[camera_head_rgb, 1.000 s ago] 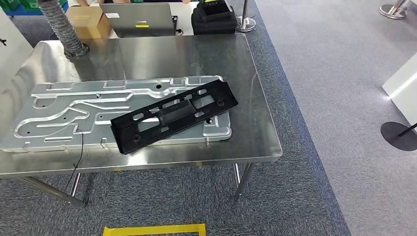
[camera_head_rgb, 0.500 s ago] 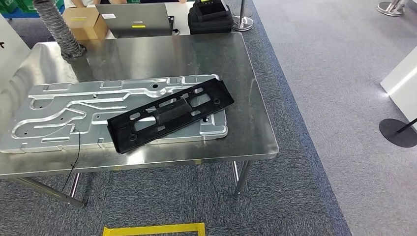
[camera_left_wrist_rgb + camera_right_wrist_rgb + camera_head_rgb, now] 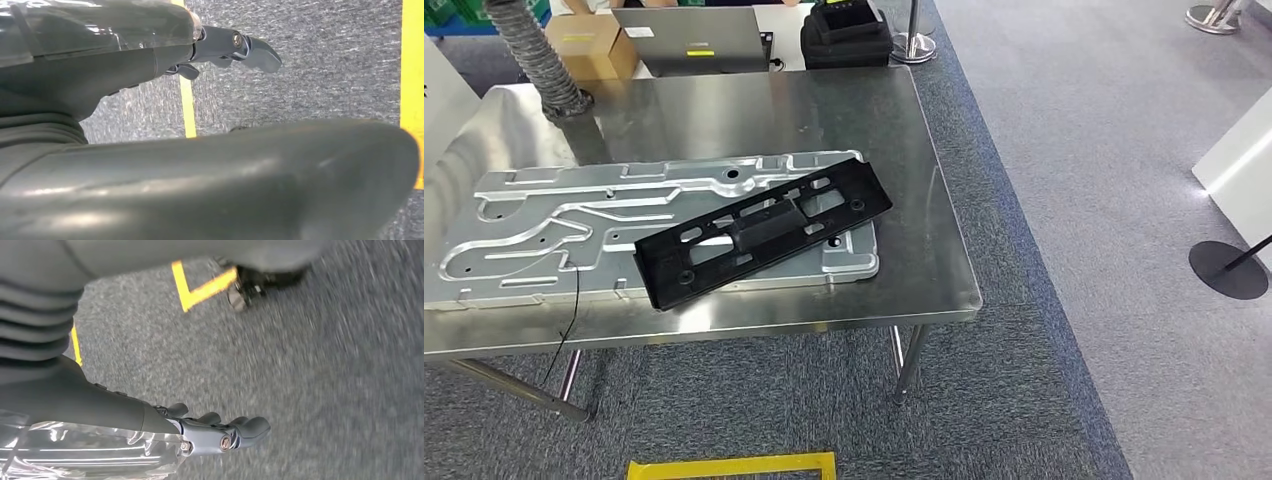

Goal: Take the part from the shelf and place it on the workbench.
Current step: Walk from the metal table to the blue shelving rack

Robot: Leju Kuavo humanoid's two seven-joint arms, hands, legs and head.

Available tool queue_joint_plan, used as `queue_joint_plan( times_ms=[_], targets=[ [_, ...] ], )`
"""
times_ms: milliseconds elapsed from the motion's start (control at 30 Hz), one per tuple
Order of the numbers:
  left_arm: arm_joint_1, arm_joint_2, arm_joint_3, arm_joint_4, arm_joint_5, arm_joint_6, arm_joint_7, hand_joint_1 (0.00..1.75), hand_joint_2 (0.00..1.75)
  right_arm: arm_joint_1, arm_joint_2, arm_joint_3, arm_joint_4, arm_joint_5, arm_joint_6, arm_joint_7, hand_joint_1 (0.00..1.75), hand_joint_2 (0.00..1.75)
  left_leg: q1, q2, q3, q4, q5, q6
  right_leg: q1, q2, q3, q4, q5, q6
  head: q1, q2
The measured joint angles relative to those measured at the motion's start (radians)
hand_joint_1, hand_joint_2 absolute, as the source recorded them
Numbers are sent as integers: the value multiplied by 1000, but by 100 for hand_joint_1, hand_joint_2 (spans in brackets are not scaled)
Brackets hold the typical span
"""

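Black part (image 3: 762,231) on the workbench (image 3: 924,240) as before, view shifted; left hand (image 3: 235,47) and right hand (image 3: 220,432) empty, fingers apart.

Black part (image 3: 762,232) flat on steel workbench (image 3: 924,180).
Long, flat, rectangular black plastic panel with cut-out slots and a raised block at its middle; lying diagonally, far end toward the bench's right side, near end toward the front edge, resting across a silver ribbed metal plate (image 3: 554,225).
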Motion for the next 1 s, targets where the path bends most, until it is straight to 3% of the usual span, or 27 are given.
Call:
queue_joint_plan(
  times_ms=[67,133,233,267,300,333,400,467,567,633,733,767,800,833,933,1000],
  targets=[
    [2,0,-6,0,-5,-8,6,0,0,0,8,14,4,8,6,6,0,175,2,0,-2,-6,6,11,-2,0,-2,1,0,12,0,0],
    [1,2,-12,0,-9,-18,13,0,0,0,13,28,7,21,14,16,0,175,5,1,-1,-14,14,23,-5,-1,-20,45,-33,22,0,0],
    [-1,3,-19,0,-11,-32,25,0,0,1,17,49,10,39,21,29,0,175,4,3,-6,-14,19,29,-9,-1,-105,231,-129,33,0,0],
    [0,3,-20,0,-10,-36,29,0,0,2,18,54,11,42,21,32,0,175,4,4,-7,-13,19,30,-10,-2,-124,275,-141,35,0,0],
    [0,3,-20,0,-10,-39,31,0,0,2,19,58,12,44,22,32,0,175,4,4,-8,-11,19,29,-10,-2,-127,283,-134,36,0,0],
    [0,3,-20,0,-10,-41,33,0,0,3,20,62,12,46,25,33,0,175,4,4,-8,-10,19,29,-11,-2,-108,247,-107,35,0,0],
    [-1,3,-20,0,-9,-46,37,0,0,1,20,68,13,48,31,33,0,175,2,4,-6,-7,17,25,-10,-3,-39,107,-41,29,0,0],
    [-1,3,-20,0,-8,-49,38,0,0,0,21,72,13,49,34,33,0,175,-1,3,-8,-3,16,16,-6,-3,3,14,-9,19,0,0],
    [-2,3,-20,0,-8,-50,41,0,0,0,23,78,13,51,35,34,0,175,-1,3,-12,-2,17,0,-2,-2,3,-1,-3,2,0,0],
    [-2,4,-20,0,-8,-50,43,0,0,0,24,81,13,52,35,35,0,175,1,3,-27,30,-9,-11,-6,-3,2,-9,4,-12,0,0],
    [-1,6,-21,0,-7,-50,45,0,0,0,25,86,13,55,35,42,0,175,4,2,-106,213,-112,-23,-6,-5,-6,-11,10,-23,0,0],
    [0,6,-21,0,-7,-50,45,0,0,0,25,87,13,56,35,45,0,175,5,2,-129,269,-133,-25,-5,-5,-10,-10,11,-24,0,0],
    [1,6,-21,0,-7,-50,46,0,0,1,25,87,13,56,35,47,0,175,5,2,-137,293,-136,-26,-5,-5,-13,-8,12,-24,0,0],
    [1,6,-21,0,-7,-50,46,0,0,1,25,88,13,56,35,49,0,175,6,2,-123,274,-118,-25,-4,-5,-14,-6,13,-23,0,0],
    [-1,7,-21,0,-9,-50,45,0,0,2,27,90,13,56,35,51,0,175,5,2,-14,72,-31,-15,-2,-3,-17,1,15,-16,0,0],
    [-3,8,-22,0,-11,-52,44,0,0,2,28,93,13,55,34,52,0,175,2,1,18,1,-17,-4,1,-3,-20,5,17,-5,0,0]
  ],
)
